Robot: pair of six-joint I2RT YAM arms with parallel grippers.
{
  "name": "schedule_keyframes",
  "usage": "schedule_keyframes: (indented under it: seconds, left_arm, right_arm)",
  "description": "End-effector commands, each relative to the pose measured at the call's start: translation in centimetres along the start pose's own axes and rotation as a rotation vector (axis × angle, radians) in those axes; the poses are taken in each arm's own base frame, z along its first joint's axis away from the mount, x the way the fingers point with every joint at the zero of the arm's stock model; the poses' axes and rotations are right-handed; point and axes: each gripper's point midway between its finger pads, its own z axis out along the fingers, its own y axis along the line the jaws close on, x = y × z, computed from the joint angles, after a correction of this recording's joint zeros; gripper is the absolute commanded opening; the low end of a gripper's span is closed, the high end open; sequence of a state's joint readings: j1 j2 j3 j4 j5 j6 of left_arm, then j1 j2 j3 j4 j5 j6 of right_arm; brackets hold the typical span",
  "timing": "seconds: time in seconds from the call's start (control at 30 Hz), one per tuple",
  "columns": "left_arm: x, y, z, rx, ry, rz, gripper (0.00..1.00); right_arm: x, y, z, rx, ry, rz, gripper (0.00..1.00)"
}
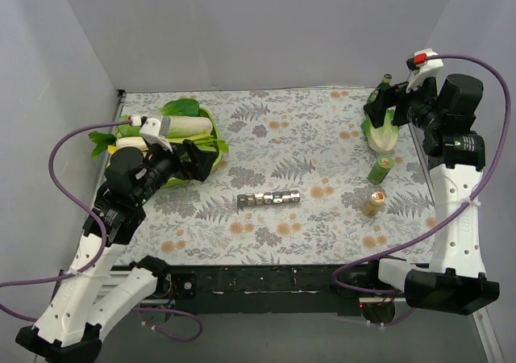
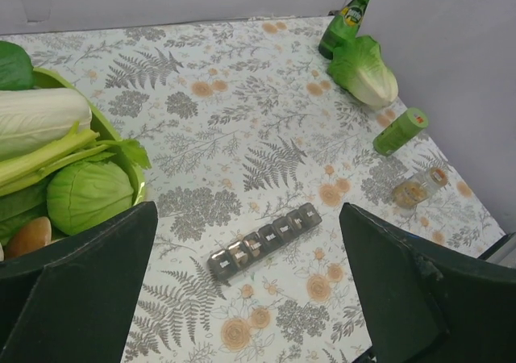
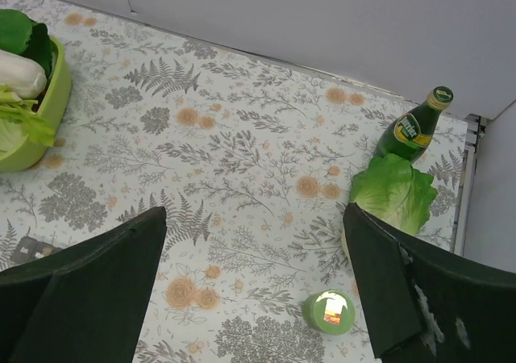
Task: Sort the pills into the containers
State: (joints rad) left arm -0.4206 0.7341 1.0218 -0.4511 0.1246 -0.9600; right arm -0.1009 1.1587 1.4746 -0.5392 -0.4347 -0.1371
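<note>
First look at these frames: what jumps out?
A green bowl heaped with vegetables stands out at the far left. A silvery pill organizer lies alone at the centre. On the right, a glass bottle, a lettuce, a small green bottle and a clear bottle cluster together.

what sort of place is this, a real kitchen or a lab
Most likely a robot test bench, not a kitchen: plain grey walls box in a table with a fern-print cloth, the left arm and right arm stand at its near edge, and a strip of pill containers lies mid-table.
</note>
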Motion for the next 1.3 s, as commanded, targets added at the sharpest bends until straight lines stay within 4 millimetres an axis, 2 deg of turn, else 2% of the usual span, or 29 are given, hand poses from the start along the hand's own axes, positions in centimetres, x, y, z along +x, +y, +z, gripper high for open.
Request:
schedule_keyframes:
  seconds: [0.0, 0.07, 0.1, 0.17, 0.23, 0.27, 0.3, 0.37, 0.4, 0.47, 0.5, 0.53, 0.6, 0.63, 0.73, 0.77, 0.83, 0.87, 0.93, 1.0, 1.07, 1.27]
  left_arm:
    - [0.9, 0.1, -0.1, 0.027, -0.002, 0.051, 0.98]
    - [1.7, 0.2, 0.0, 0.038, 0.005, 0.073, 0.98]
    - [1.8, 0.3, 0.1, 0.044, 0.001, 0.082, 0.98]
    - [2.4, 0.2, 0.1, 0.061, 0.008, 0.099, 0.98]
    - [3.3, 0.4, 0.5, 0.068, 0.024, 0.104, 0.98]
    - [3.8, 0.5, 0.7, 0.069, 0.035, 0.108, 0.98]
    - [4.4, 0.8, 0.9, 0.068, 0.044, 0.108, 0.98]
    - [5.3, 1.0, 1.2, 0.071, 0.054, 0.11, 0.98]
    - [6.4, 1.4, 1.4, 0.071, 0.071, 0.113, 0.98]
    - [7.9, 1.6, 1.6, 0.082, 0.097, 0.117, 0.98]
    - [8.7, 1.8, 1.8, 0.087, 0.111, 0.131, 0.98]
    - [10.4, 2.3, 1.9, 0.089, 0.148, 0.133, 0.98]
    - [11.7, 2.5, 1.8, 0.107, 0.162, 0.152, 0.98]
    - [13.4, 3.0, 1.7, 0.115, 0.187, 0.179, 0.98]
    - [13.3, 2.1, 1.3, 0.196, 0.138, 0.267, 0.98]
    - [14.1, 1.9, 1.1, 0.231, 0.138, 0.299, 0.98]
    - [13.7, 0.8, 0.5, 0.301, 0.078, 0.361, 0.98]
    - [14.3, 0.9, 0.4, 0.324, 0.07, 0.411, 0.98]
    - [14.5, 0.1, 0.0, 0.386, 0.037, 0.459, 0.98]
    - [15.1, 0.1, -0.1, 0.408, 0.026, 0.507, 0.98]
    - [15.6, 0.5, 0.0, 0.404, 0.041, 0.522, 0.98]
    - [16.1, 1.0, 0.4, 0.397, 0.073, 0.563, 0.98]
  right_arm:
    - [-0.1, 0.4, 0.3, -0.043, -0.01, -0.011, 0.98]
    - [0.4, 0.7, 0.7, -0.083, 0.007, -0.031, 0.98]
    - [0.7, 1.8, 0.8, -0.151, 0.007, -0.038, 0.98]
    - [1.5, 2.6, 1.2, -0.227, 0.021, -0.065, 0.98]
    - [2.4, 4.5, 1.4, -0.367, 0.024, -0.091, 0.98]
    - [2.6, 6.3, 0.8, -0.492, 0.002, -0.112, 0.98]
    - [3.5, 7.1, 0.7, -0.569, -0.005, -0.173, 0.98]
    - [5.2, 8.4, 0.9, -0.686, -0.005, -0.183, 0.98]
    - [5.9, 9.7, 1.0, -0.757, -0.02, -0.247, 0.98]
    - [8.2, 10.8, 2.2, -0.809, 0.023, -0.296, 0.98]
    - [9.3, 12.7, 2.5, -0.866, 0.043, -0.358, 0.98]
    - [10.8, 13.5, 3.0, -0.911, 0.049, -0.446, 0.98]
    - [14.2, 15.7, 3.9, -0.964, 0.139, -0.546, 0.98]
    - [15.8, 16.3, 4.6, -0.995, 0.168, -0.601, 0.98]
    - [20.3, 19.1, 5.5, -1.063, 0.28, -0.711, 0.98]
    - [20.9, 19.7, 6.3, -1.07, 0.266, -0.768, 0.98]
    - [23.7, 21.6, 6.9, -1.096, 0.311, -0.853, 0.98]
    - [23.9, 22.2, 7.9, -1.084, 0.284, -0.89, 0.98]
    - [26.0, 23.6, 8.6, -1.102, 0.303, -0.93, 0.98]
    - [26.7, 24.8, 9.5, -1.093, 0.289, -0.977, 0.98]
    - [28.6, 26.0, 9.4, -1.116, 0.303, -1.006, 0.98]
    - [31.1, 27.0, 10.8, -1.079, 0.339, -1.013, 0.96]
